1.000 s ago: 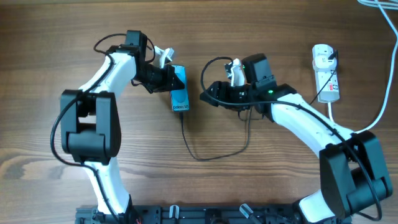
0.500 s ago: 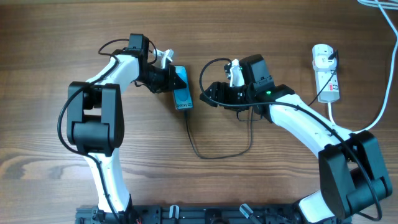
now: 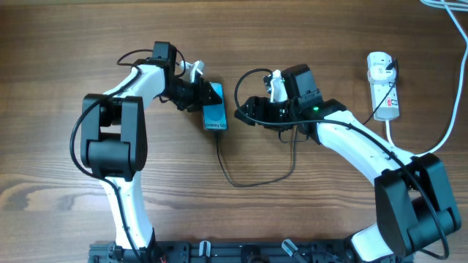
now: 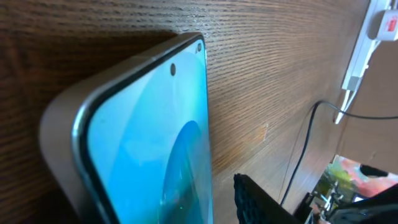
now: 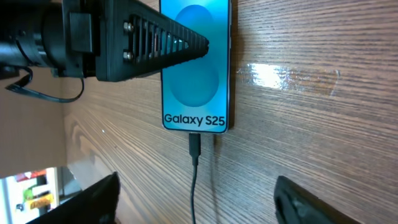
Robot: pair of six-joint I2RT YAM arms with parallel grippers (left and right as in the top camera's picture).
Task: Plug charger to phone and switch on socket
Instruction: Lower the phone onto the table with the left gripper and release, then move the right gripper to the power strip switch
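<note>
Overhead: glossy rectangular phone (image 3: 213,115), long axis toward the robot, Galaxy end nearest, thin black charger (image 5: 194,149) plugged there; left claw (image 3: 208,94) releases it, right claw (image 3: 244,109) spread beside it.

Even bright light, white glare streak on the table (image 5: 292,78), left wrist close-up soft, shadowed.

The table (image 5: 298,124) is grained brown wood with a soft sheen. The phone (image 5: 194,62) shows glossy, smooth glass; my left gripper (image 3: 208,93) has ribbed matt black plastic fingers (image 5: 155,40).
</note>
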